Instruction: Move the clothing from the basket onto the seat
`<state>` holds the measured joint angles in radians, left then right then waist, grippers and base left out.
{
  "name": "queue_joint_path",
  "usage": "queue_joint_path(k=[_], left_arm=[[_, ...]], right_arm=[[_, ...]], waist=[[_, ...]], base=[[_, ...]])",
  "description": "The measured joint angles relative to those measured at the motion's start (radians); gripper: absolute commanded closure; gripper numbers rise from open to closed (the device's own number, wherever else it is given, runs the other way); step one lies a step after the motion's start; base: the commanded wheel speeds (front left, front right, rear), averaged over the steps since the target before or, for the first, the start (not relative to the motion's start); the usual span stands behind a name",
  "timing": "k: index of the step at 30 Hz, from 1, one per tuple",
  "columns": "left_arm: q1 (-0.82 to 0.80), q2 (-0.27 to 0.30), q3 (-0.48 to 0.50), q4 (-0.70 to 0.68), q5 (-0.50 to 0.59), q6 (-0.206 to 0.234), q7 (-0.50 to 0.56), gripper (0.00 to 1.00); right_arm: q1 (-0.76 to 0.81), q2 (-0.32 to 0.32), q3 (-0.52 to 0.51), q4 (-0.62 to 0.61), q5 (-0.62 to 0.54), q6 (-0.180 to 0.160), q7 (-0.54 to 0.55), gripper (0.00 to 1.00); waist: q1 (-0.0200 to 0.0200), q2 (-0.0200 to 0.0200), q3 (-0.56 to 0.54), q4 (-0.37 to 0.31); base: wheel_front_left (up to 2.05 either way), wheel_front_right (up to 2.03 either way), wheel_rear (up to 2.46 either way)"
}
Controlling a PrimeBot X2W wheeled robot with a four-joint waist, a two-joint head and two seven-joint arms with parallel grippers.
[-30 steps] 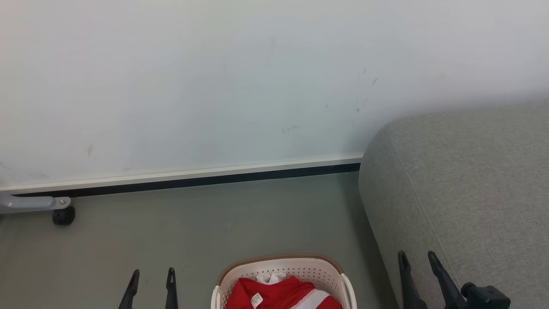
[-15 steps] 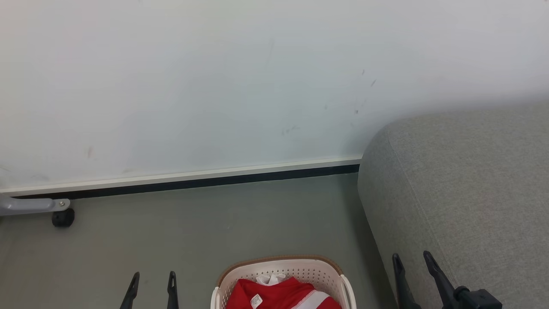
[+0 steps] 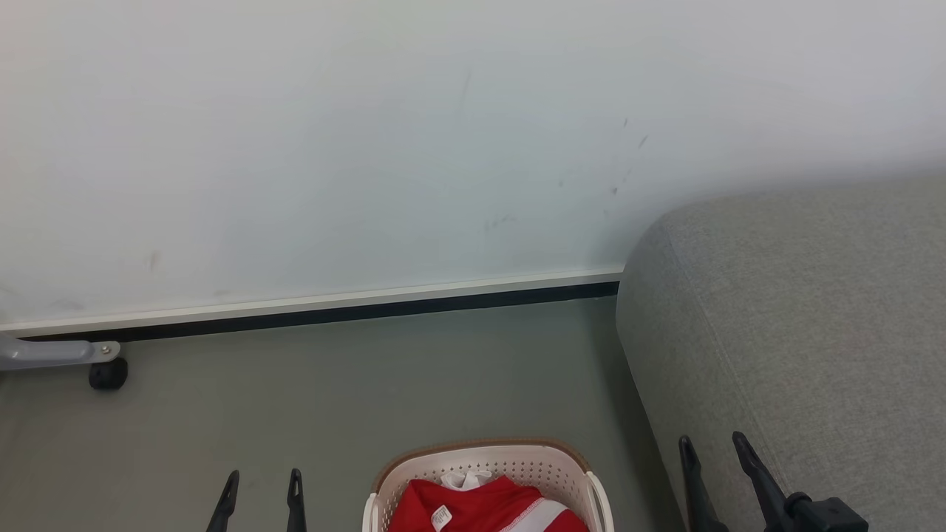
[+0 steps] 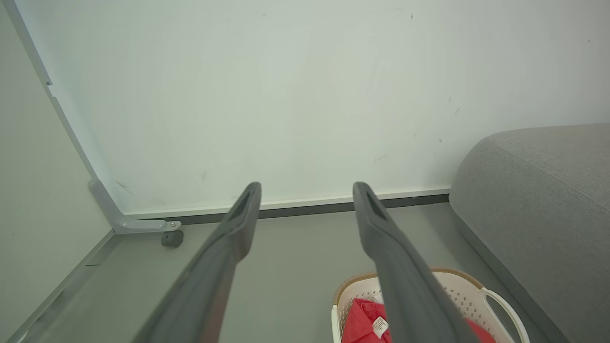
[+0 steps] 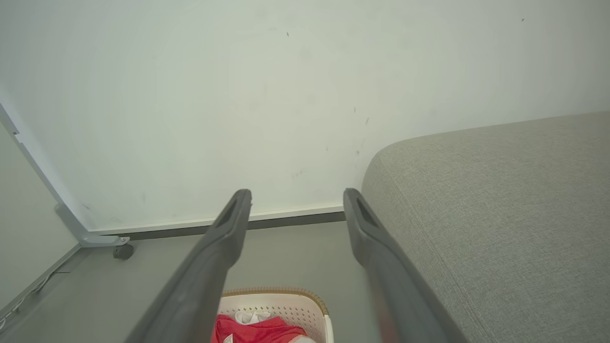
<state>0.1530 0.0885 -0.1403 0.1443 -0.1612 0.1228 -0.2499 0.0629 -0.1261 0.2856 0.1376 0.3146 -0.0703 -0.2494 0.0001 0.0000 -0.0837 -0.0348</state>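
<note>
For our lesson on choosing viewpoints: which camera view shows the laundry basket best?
Head view: the basket shows unobstructed, far rim and both sides, cut by the frame's bottom. Left wrist view adds a handle, but a left hand finger crosses it. Right wrist view: a right hand finger hides one side.

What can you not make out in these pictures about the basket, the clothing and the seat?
Basket: the head view's bottom edge cuts off its near half; in the left wrist view a finger of the left hand covers part.
Clothing: bunched and cut off below, so the number of garments cannot be told.
Neck label: print too small to read.
Seat: cut off by the right edge in all three views.
</note>
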Motion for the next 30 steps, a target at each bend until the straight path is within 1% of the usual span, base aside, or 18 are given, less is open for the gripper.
queue_joint_path(k=[9, 17, 23, 30], left_arm=[[0.008, -0.002, 0.005, -0.006, 0.0, 0.0, 0.0, 0.0], [0.011, -0.003, 0.007, -0.024, 0.0, 0.0, 0.0, 0.0], [0.003, -0.005, -0.005, -0.039, 0.005, -0.009, 0.0, 0.0], [-0.066, -0.009, -0.032, -0.025, 0.036, -0.011, 0.0, 0.0]], right_arm=[[0.012, 0.001, -0.002, -0.01, -0.005, 0.0, 0.0, 0.0], [0.011, 0.001, -0.006, -0.025, -0.007, 0.009, 0.0, 0.0], [0.004, -0.005, -0.016, -0.053, -0.007, 0.01, 0.0, 0.0], [-0.05, -0.013, -0.037, -0.08, -0.007, 0.017, 0.0, 0.0]], waist=[[0.0, 0.0, 0.015, -0.002], [0.0, 0.0, 0.051, -0.009], [0.0, 0.0, 0.097, -0.018], [0.0, 0.0, 0.176, -0.032]], base=[[0.0, 0.0, 0.0], [0.0, 0.0, 0.0], [0.0, 0.0, 0.0], [0.0, 0.0, 0.0]])
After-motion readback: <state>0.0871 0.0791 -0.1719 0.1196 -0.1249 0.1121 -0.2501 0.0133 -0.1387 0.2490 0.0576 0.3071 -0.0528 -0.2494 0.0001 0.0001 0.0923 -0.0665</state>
